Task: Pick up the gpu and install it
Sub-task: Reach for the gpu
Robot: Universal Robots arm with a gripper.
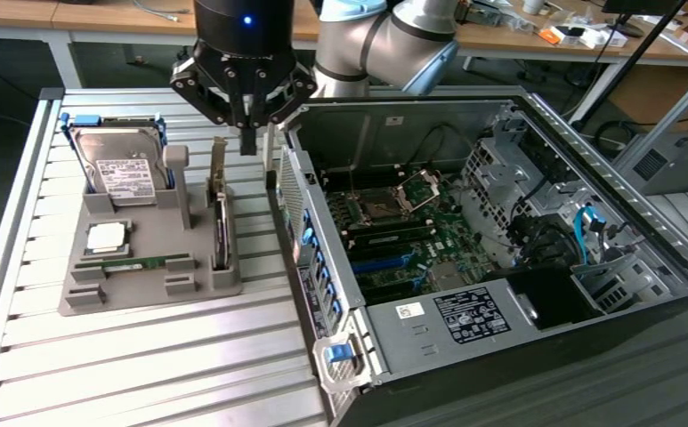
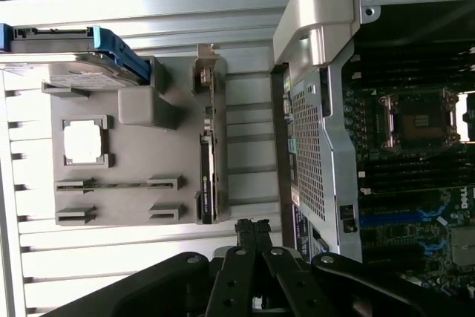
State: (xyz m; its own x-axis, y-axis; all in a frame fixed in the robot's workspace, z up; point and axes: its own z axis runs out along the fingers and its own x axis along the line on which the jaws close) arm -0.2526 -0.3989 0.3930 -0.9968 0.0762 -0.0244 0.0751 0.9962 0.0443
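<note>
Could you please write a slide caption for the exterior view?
Shut gripper hangs above the gap between the graphics card, upright in its grey holder, and the open computer case.

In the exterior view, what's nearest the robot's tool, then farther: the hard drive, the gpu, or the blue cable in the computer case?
From the tool:
1. gpu, standing on edge, just below it.
2. hard drive, toward the exterior view's left.
3. blue cable, far off at the exterior view's right.
</note>
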